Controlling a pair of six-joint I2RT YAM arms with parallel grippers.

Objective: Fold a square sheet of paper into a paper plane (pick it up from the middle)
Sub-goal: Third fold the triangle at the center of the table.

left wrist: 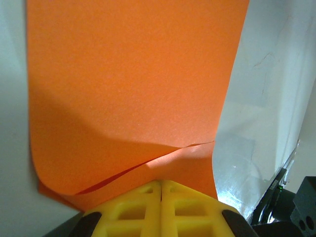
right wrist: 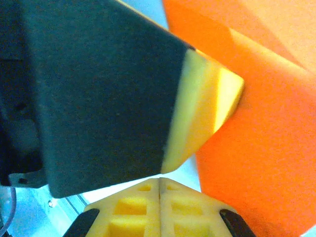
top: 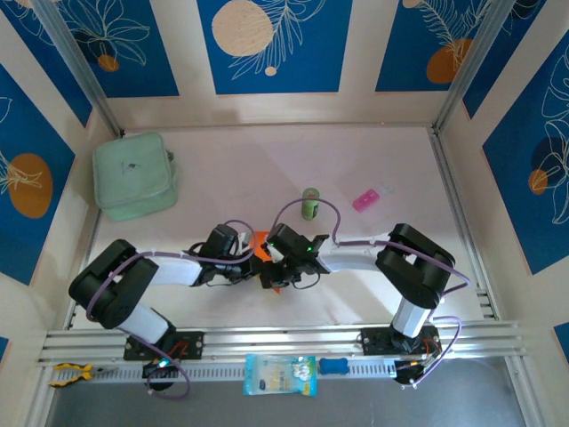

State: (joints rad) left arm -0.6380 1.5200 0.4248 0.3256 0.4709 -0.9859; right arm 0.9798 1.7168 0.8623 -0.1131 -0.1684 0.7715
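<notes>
From above, the two arms are seen meeting at the middle of the worktop [top: 267, 165], wrist to wrist. The left pincer [top: 254, 260] and the right pincer [top: 272, 274] are crowded together there, and the orange sheet of paper [top: 260, 242] is glimpsed between them, mostly covered by the wrists. A mint-green pouch [top: 133, 176] is parked at the far left, a small green can [top: 309, 204] stands just beyond the arms, and a pink packet [top: 369, 198] lies to the right of the can.

Over to the left wrist: the yellow fingers [left wrist: 133, 207] of the left pincer [left wrist: 161, 190] are pressed tight together, and the lower edge of the sheet of paper [left wrist: 133, 84] is pinched at their tips. The sheet is spread away from the camera, with one flap curled over near the grip. Pale worktop [left wrist: 256, 98] is seen on the right.

On to the right wrist: the right pincer [right wrist: 159, 186] is closed, finger against finger. The sheet of paper [right wrist: 266, 148] hangs on the right; whether any of it is caught in this pincer cannot be told. A dark, yellow-padded finger [right wrist: 207, 103] of the left pincer is laid against the sheet.
</notes>
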